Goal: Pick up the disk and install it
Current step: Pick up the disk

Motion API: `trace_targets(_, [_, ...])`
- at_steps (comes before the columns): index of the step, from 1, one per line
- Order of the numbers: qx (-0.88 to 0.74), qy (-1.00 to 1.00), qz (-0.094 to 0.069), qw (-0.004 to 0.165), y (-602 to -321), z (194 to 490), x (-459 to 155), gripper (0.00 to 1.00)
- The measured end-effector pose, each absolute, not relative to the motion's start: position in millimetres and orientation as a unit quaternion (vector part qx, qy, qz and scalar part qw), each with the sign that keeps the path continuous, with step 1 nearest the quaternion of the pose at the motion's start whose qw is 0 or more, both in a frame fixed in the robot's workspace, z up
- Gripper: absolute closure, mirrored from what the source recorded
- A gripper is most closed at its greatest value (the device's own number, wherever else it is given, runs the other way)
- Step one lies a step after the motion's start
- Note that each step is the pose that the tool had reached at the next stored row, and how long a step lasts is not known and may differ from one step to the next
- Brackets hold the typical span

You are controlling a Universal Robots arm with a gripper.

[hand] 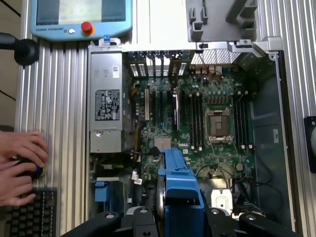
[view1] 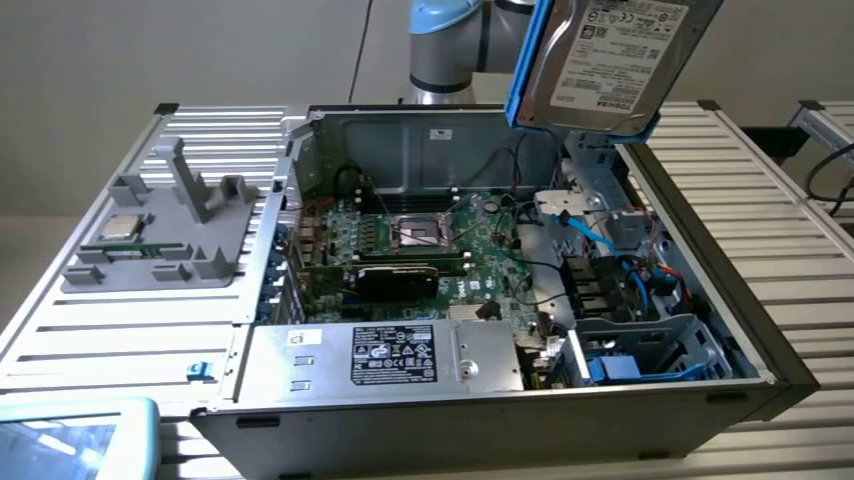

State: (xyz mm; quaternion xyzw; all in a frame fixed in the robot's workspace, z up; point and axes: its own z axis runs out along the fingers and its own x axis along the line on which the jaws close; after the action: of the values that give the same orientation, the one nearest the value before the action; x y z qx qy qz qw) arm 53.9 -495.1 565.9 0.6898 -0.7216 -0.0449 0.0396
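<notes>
The disk [view1: 614, 60], silver-grey with a white label and a blue carrier, hangs tilted in the air above the far right corner of the open computer case [view1: 727, 260]. In the wrist view, the disk's blue carrier [hand: 180, 192] stands edge-on between the black fingers [hand: 140, 217] of my gripper [hand: 180, 219], which is shut on it. Below it lies the motherboard [hand: 197, 123]. A blue-railed drive bay [view1: 641, 350] sits at the case's near right corner.
A silver power-supply box [view1: 387, 355] fills the case's near side. A grey fixture [view1: 160, 240] holding a CPU chip [view1: 120, 225] sits on the exterior view's left. A teach pendant [hand: 81, 17] lies beside the case. A person's hands [hand: 19, 168] rest near a keyboard [hand: 29, 215].
</notes>
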Motion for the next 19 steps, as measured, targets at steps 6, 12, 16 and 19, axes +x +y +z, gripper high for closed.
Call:
trace_targets(6, [0.69, -0.722, -0.045, 0.039, -507, 566, 74, 0.63])
trace_targets(12, [0.69, -0.722, -0.045, 0.039, -519, 566, 94, 0.63])
trace_targets(16, [0.69, -0.722, -0.045, 0.038, -529, 566, 104, 0.63])
trace_targets(19, [0.69, -0.722, -0.045, 0.037, -538, 566, 110, 0.63])
